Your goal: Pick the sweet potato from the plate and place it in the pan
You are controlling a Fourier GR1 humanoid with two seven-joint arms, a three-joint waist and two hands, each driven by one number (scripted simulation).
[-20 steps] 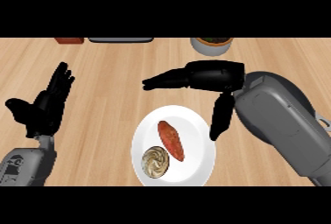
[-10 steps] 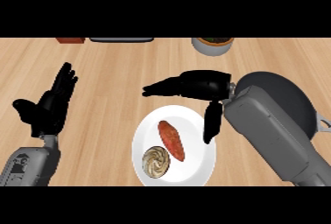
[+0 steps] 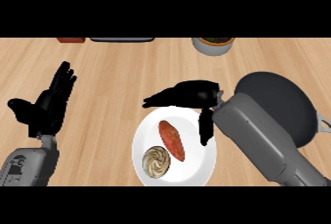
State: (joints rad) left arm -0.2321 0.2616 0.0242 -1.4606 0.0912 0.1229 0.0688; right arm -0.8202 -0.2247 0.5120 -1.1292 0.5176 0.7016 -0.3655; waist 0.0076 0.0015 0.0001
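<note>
An orange-red sweet potato (image 3: 172, 140) lies on a white plate (image 3: 194, 168) at the counter's lower middle, next to a pale swirled food item (image 3: 156, 161). My right hand (image 3: 187, 95) hovers open over the plate's far edge, fingers stretched toward the left and thumb hanging down by the plate's right side; it holds nothing. A dark grey pan (image 3: 287, 105) sits at the right, partly hidden by my right forearm. My left hand (image 3: 47, 109) rests open at the left, fingers up.
A grey pot with dark contents (image 3: 213, 44) stands at the far edge, right of middle. A dark flat object (image 3: 123, 39) and a red-brown one (image 3: 71, 40) lie along the far edge at the left.
My right hand has drawn back toward me and lower, now over the plate's far rim. The left hand has barely moved.
</note>
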